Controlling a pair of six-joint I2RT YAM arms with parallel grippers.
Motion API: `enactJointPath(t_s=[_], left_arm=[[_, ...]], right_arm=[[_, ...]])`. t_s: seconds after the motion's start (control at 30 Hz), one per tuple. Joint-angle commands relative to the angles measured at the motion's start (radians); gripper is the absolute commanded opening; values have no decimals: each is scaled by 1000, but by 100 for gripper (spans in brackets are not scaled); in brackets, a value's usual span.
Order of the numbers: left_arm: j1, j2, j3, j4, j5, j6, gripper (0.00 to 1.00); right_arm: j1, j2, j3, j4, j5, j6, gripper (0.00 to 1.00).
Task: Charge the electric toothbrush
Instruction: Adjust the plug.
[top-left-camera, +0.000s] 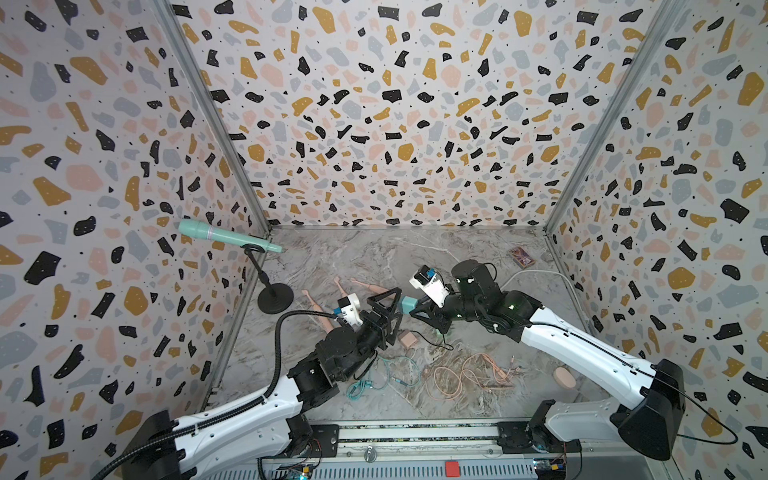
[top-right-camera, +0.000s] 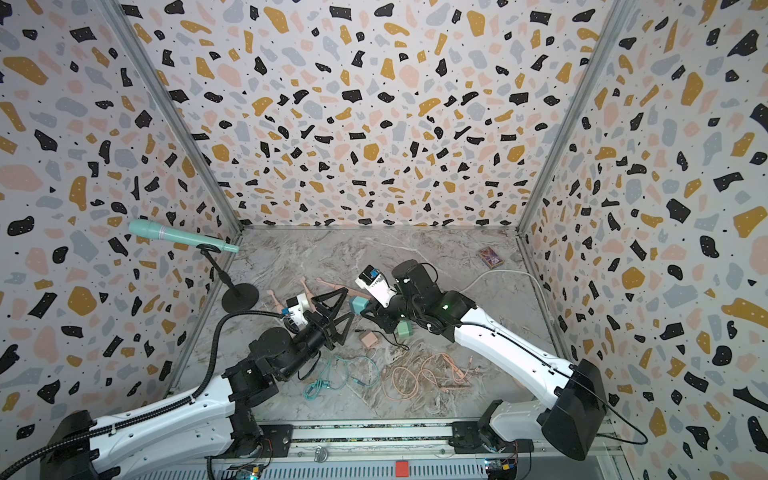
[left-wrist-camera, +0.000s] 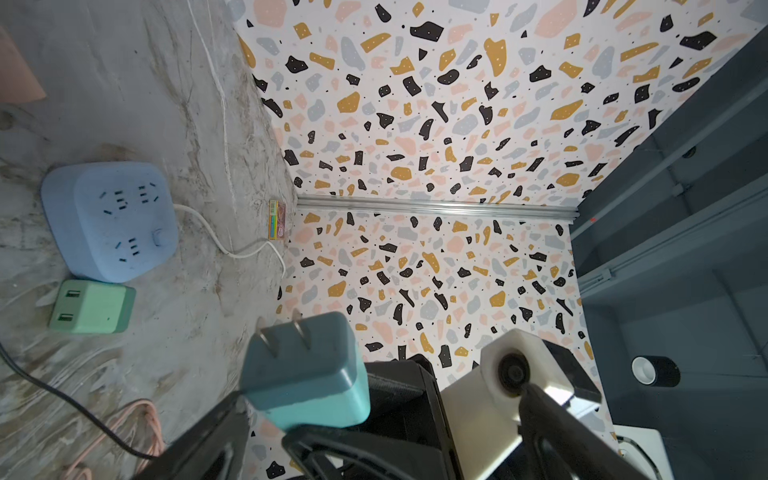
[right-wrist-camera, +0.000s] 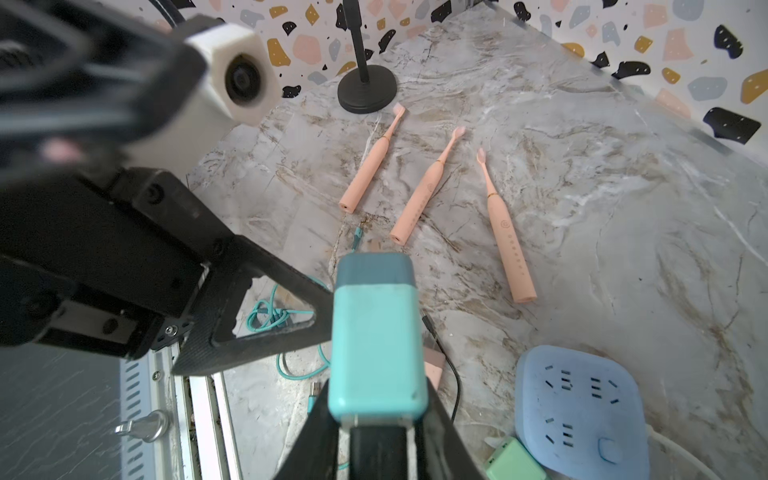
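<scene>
Nearest the lens in the right wrist view, the right end effector (right-wrist-camera: 376, 415) is clamping a teal adapter (right-wrist-camera: 374, 332) by its two broad sides, with the darker pronged end pointing away from the wrist. The left end effector (top-left-camera: 398, 306) is standing wide open and empty, its jaws flanking that adapter. Whether a finger is touching the block cannot be told. In both top views the pair is hanging over the counter (top-left-camera: 415, 253) at the middle of the frame.

Toward the lower middle of the frame, a teal cable (top-left-camera: 374, 376) and a pink cable (top-left-camera: 461, 374) are lying in loose loops. A blue power strip (right-wrist-camera: 577, 411) is sitting on the counter with a green adapter (right-wrist-camera: 515, 461) just beside it.

Farther on, three pink electric toothbrushes (right-wrist-camera: 424, 191) are lying flat and apart from one another. In a top view they are left of centre, partly hidden by the left arm (top-left-camera: 332, 353). Each is looking light, rigid and smooth-skinned, and being round it is likely to roll or slip under a pinch. The safest hold is probably across the thick handle near its middle, avoiding the thin neck and bristles and leaving the base hole free for a plug.

Beyond them a microphone stand (right-wrist-camera: 365, 89) is standing, and a small card box (top-left-camera: 521, 255) is lying near the far wall at the right.
</scene>
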Motion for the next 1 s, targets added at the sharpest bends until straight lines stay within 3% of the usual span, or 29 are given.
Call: enactJointPath(t_s=[0.0,0.23,0.47,0.97], left_arm=[[5,4,-9,64,12,-44,100],[5,8,-14,3,-33,-32,98],[6,-10,-8,-70,-66,-8,77],[6,28,-14,-21,-37,-12,47]], right_arm=[[33,-29,-2,48,-15,2,0],[65,-45,-10,59,1,-8,0],[65,-59,-12,49,43,-14,0],[95,-38,-19,73,19,-5,0]])
